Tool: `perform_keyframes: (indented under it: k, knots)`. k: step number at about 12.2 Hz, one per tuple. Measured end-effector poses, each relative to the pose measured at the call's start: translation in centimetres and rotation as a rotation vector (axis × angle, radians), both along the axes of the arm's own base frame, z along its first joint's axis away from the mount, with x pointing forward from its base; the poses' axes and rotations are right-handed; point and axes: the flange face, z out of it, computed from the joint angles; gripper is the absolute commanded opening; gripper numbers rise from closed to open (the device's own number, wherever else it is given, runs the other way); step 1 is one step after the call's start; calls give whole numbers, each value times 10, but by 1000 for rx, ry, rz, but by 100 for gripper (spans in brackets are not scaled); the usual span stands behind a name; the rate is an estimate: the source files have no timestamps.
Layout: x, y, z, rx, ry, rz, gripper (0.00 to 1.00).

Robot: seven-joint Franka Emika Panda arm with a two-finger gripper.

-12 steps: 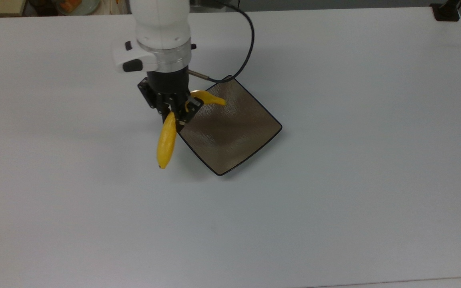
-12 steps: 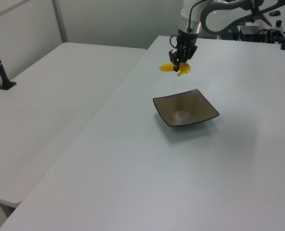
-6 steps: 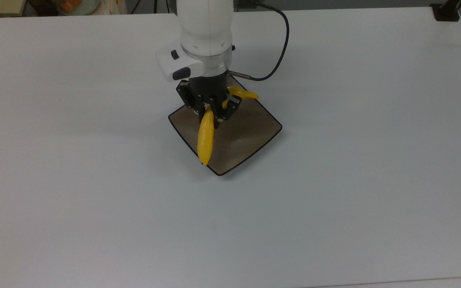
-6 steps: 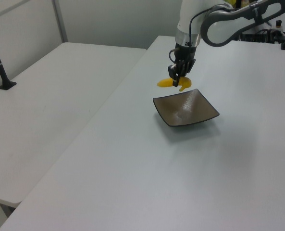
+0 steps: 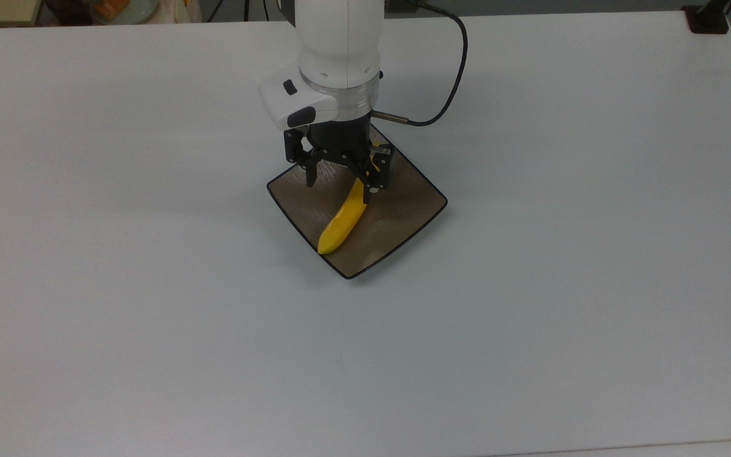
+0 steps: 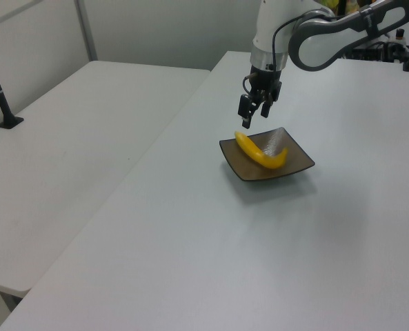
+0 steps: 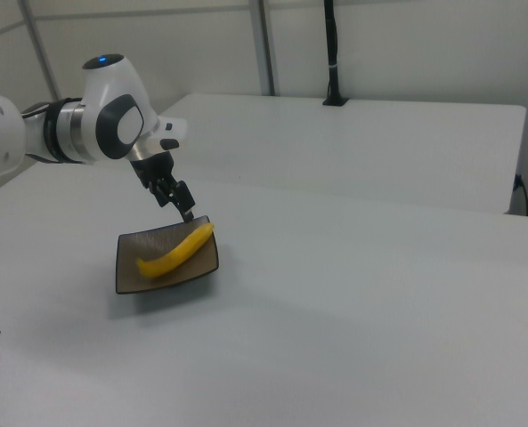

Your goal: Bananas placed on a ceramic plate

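I see my black two-finger gripper [image 5: 340, 179] spread wide and empty, just above centre in the top view, over the curved yellow banana [image 5: 342, 219] lying diagonally on the square brown ceramic plate [image 5: 403, 209] on the white table [image 5: 594, 254].

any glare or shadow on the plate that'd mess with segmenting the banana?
Top view: the plate shows soft sheen on its rippled surface, and the banana stands out cleanly against it. Left view: a pale glare streak on the plate sits right behind the banana, so that edge may be harder to segment. Right view: no obvious glare on the plate; the open gripper hangs just above.
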Motion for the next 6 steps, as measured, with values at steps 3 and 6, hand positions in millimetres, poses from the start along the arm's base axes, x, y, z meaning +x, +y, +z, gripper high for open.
perform_keyframes:
  k: [3, 6]
  knots:
    - [-6, -6, 13, -43, 45, 108, 100]
    - [-32, -18, 42, -120, 183, 312, 100]
